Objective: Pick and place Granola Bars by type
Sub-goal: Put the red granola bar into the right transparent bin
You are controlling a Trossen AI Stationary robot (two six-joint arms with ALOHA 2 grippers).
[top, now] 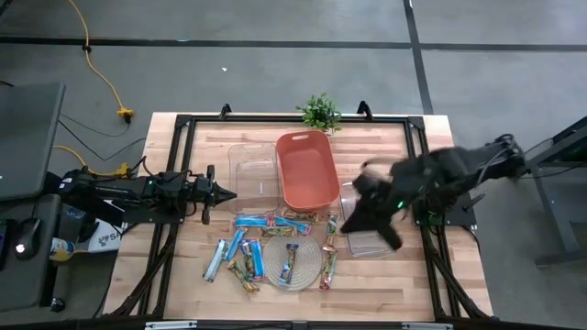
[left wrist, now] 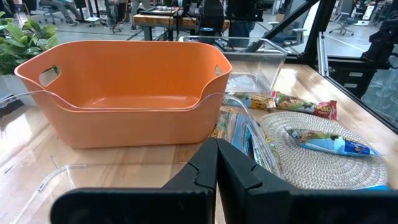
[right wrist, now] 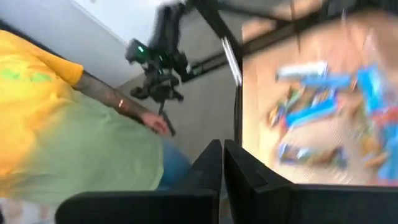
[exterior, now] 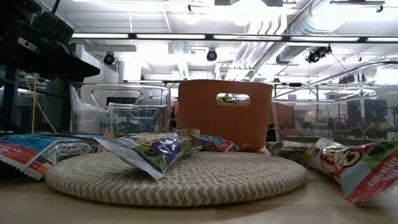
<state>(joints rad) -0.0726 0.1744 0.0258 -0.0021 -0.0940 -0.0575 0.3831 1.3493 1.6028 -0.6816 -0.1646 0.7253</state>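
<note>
- High view shows the Granola Bars point(top: 275, 252) scattered on the tabletop point(top: 385, 275) in front of the orange bin point(top: 307, 170), some lying on the round woven mat point(top: 292, 275), others off it toward nine o'clock.
- Left gripper point(top: 229, 194) sits at the nine o'clock side of the tabletop, just beside the clear bin point(top: 252, 170); its fingers point(left wrist: 205, 174) are pressed together and hold nothing.
- Right gripper point(top: 359, 215) hangs over the second clear bin point(top: 367, 229) at about three o'clock from the mat, blurred with motion; its fingers point(right wrist: 211, 168) are also together and empty.
- Relative to the left fingers, the nearest bars lie toward four o'clock in the high view, near but not touching; in the left wrist view a blue-wrapped bar point(left wrist: 329, 143) rests on the mat beyond the fingertips.
- Relative to the right fingers, the bars lie toward nine o'clock, well apart.
- Risk: with fingers shut, any descent onto a bar would only push it; they likely need to part first.
- Risk: bars overlap and crowd each other, so a grasp could drag a neighbour of another type.
- Risk: the slick wrappers may slide on the mat's weave.
- Risk: the right arm's fast swing could clip the clear bin's wall.
- A person's arm point(right wrist: 118, 99) shows beyond the tabletop edge in the right wrist view.
</note>
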